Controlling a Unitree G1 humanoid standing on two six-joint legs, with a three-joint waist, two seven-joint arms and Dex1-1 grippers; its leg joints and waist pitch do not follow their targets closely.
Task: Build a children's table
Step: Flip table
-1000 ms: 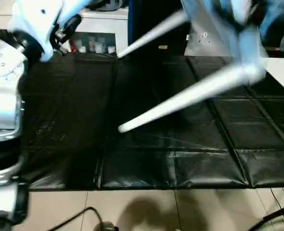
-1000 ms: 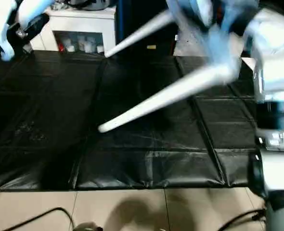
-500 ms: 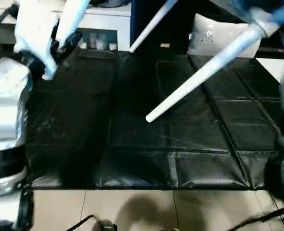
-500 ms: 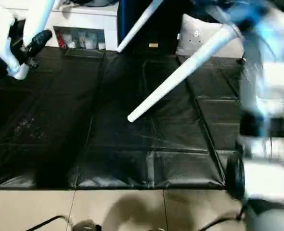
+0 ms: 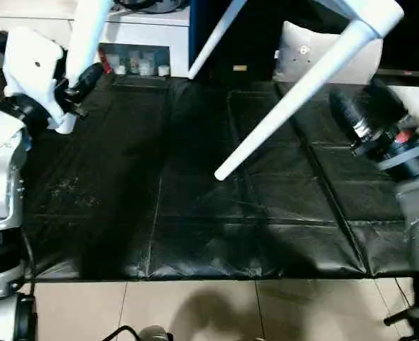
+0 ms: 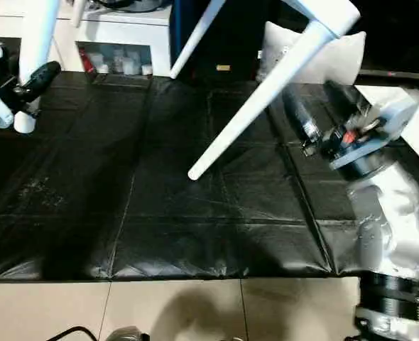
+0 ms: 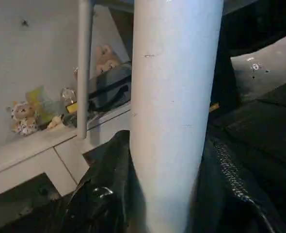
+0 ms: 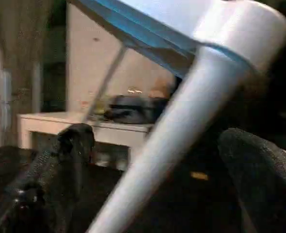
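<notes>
Three white legs show in the head views, all fixed to the children's table top, whose corner (image 5: 380, 13) sits at the upper right, held off the black floor mat (image 5: 195, 199).
- Head views. Near leg (image 5: 287, 96): runs from the corner socket down and left, its free tip above the mat. Second leg (image 5: 213, 39): farther back, slanting the same way. Third leg (image 6: 35, 50): at the far left, clamped by the left gripper (image 5: 71, 85), jaws closed around it. Right gripper (image 6: 316, 117): below the corner, jaws spread wide, holding nothing, near leg just beside it. Grey-white cushion (image 5: 295, 53): behind the near leg, at the mat's far edge. White cabinet (image 5: 142, 32): beyond the mat, small bottles on its lower shelf.
- Left wrist view. Gripped leg (image 7: 174, 111): a thick white tube between two black fingers (image 7: 104, 194), pressed on either side. Another leg (image 7: 85, 63): thin, farther off. White shelf (image 7: 41, 145): carries small toys.
- Right wrist view. Corner socket (image 8: 252, 29): near leg runs out from it, passing beyond the spread fingers (image 8: 65, 160); whether they touch it cannot be told.
</notes>
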